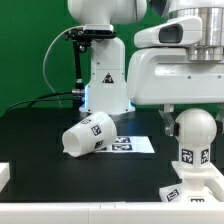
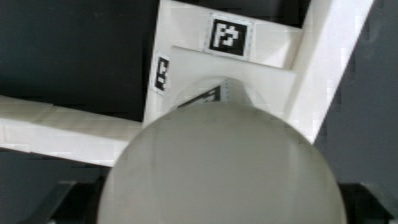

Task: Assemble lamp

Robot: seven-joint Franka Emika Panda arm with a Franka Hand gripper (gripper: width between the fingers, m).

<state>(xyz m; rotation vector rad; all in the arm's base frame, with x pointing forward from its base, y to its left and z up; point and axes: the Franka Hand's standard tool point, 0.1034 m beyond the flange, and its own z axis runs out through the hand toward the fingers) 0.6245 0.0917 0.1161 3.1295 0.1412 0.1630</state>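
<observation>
The rounded white bulb [image 1: 194, 133] stands upright over the lamp base [image 1: 188, 191] at the exterior view's right; both carry square tags. My gripper [image 1: 192, 110] reaches down over the bulb's top. In the wrist view the bulb [image 2: 222, 150] fills the space between my dark fingers [image 2: 68, 200], and my gripper [image 2: 217, 203] looks shut on it. The tagged base [image 2: 249, 58] lies beyond the bulb. The tapered shade [image 1: 85, 135] lies on its side on the black table at centre left, apart from my gripper.
The marker board [image 1: 133, 144] lies flat beside the shade. The robot's white body [image 1: 103, 75] and its cables stand behind. A white rail [image 1: 60, 215] runs along the table's front edge, and a white bar [image 2: 54, 125] crosses the wrist view.
</observation>
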